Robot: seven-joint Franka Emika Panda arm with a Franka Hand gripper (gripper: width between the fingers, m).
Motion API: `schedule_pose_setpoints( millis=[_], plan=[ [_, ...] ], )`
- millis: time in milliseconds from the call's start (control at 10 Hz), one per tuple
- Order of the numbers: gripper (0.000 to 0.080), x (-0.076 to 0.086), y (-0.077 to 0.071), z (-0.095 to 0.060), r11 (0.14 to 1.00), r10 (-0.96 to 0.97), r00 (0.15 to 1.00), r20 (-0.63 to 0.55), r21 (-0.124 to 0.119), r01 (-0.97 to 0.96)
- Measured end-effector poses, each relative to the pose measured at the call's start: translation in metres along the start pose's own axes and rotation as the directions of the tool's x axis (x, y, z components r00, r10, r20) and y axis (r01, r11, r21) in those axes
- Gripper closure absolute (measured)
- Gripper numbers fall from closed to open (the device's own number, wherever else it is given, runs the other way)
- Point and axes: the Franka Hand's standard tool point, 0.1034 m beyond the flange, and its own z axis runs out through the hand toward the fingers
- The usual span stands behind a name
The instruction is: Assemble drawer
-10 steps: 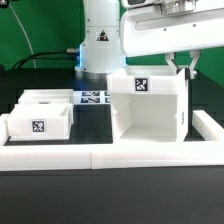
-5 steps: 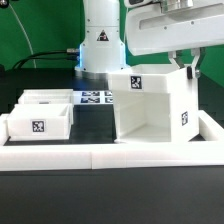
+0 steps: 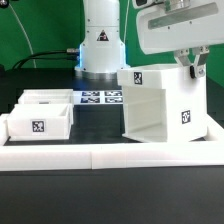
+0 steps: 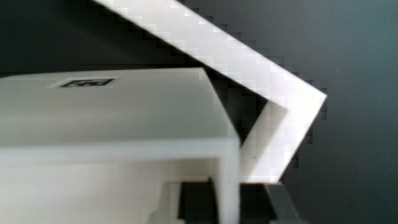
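The tall white box shell stands at the exterior view's right, turned so that one tagged side wall faces the camera. My gripper is shut on the top edge of the shell's wall at its back right corner. In the wrist view the thin white wall runs between my two dark fingers, with my gripper closed on it. The shell's tagged surface fills that view beside the wall. Two shallow white trays sit together at the exterior view's left, apart from the shell.
The long low white border wall runs along the front and up the exterior view's right side. The marker board lies on the dark table between the trays and the shell. The robot's base stands behind it.
The box shell, held in my gripper, has turned and shifted toward the exterior view's right. Its tagged side wall now faces the camera more. The trays have not moved.
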Motion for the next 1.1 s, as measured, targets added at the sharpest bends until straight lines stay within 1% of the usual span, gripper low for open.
schedule_pose_setpoints(
  millis=[200,300,400,600,800,1000,1100],
  plan=[
    [0.076,-0.005,0.002,0.002,0.972,0.234,0.972,0.01,-0.006,-0.234],
    [0.076,-0.007,0.005,0.004,0.94,0.34,0.94,0.026,-0.02,-0.339],
    [0.076,-0.01,0.006,0.006,0.914,0.405,0.914,0.031,-0.022,-0.404],
    [0.076,-0.012,0.005,0.006,0.897,0.442,0.896,0.036,-0.022,-0.442],
    [0.076,-0.011,0.005,0.006,0.907,0.421,0.906,0.037,-0.02,-0.42],
    [0.076,-0.005,-0.001,0.009,0.922,0.388,0.921,0.037,-0.014,-0.388],
    [0.076,-0.001,-0.006,0.011,0.926,0.378,0.925,0.04,-0.017,-0.377]
  ],
)
